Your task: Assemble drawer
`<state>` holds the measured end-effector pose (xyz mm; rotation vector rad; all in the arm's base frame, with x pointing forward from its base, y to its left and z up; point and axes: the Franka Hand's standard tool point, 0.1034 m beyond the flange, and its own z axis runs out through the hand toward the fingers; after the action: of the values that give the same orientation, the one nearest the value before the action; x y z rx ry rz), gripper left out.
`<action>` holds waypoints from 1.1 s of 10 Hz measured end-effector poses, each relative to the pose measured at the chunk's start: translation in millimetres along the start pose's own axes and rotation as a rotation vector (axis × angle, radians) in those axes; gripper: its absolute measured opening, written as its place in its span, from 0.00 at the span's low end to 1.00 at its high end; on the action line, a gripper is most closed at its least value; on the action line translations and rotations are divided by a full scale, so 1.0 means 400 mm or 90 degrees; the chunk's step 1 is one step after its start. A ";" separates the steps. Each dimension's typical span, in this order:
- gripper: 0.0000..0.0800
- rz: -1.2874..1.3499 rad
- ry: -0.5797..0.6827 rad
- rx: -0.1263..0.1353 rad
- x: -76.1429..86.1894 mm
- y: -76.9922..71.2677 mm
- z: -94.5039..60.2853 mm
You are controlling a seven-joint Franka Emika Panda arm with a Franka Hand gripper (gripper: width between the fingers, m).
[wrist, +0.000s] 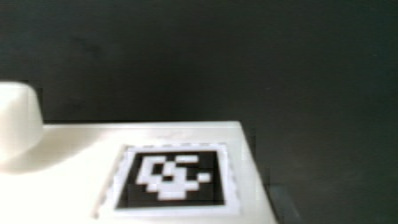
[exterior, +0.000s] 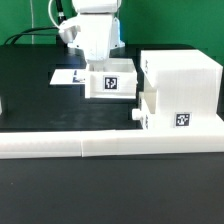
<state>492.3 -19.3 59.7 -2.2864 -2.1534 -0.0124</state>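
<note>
**Mid-table: arm holding loose tray, housing parked beside the rail**

At table centre, the small open-top tray (exterior: 110,80) is held above the black table (exterior: 30,105), tag face toward the exterior camera. The gripper (exterior: 92,55) holds it toward its left end. The arm's white body covers most of the fingers.

The large housing (exterior: 180,90) stands toward the exterior view's right, against the long white rail (exterior: 60,145). A second tray (exterior: 143,112) with a knob appears partly seated low in its left face. The marker board (exterior: 68,76) lies flat just beside the loose tray, toward the exterior view's left.

Handling, as judgement:
- Thin-walled rigid plastic; likely light and stiff, not fragile.
- Smooth walls may slip under a weak pinch and the tray may skid on the table if nudged.
- Best hold is probably across one upright wall at its middle, clear of the knob.

Hard to read:
- Wrist view is blurred; it shows only a tagged white face (wrist: 169,170) and a rounded white shape (wrist: 15,115) at the edge, identity unclear.
- Loose tray's knob is not visible.
</note>
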 end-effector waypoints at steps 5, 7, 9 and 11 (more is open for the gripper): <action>0.06 -0.004 0.000 0.002 0.001 0.053 -0.008; 0.06 -0.004 0.000 0.003 0.001 0.051 -0.005; 0.06 -0.040 0.001 0.008 -0.006 0.058 0.009; 0.06 -0.042 0.002 0.003 -0.008 0.096 0.004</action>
<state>530.5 -24.7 58.2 -2.2102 -2.2240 -0.0100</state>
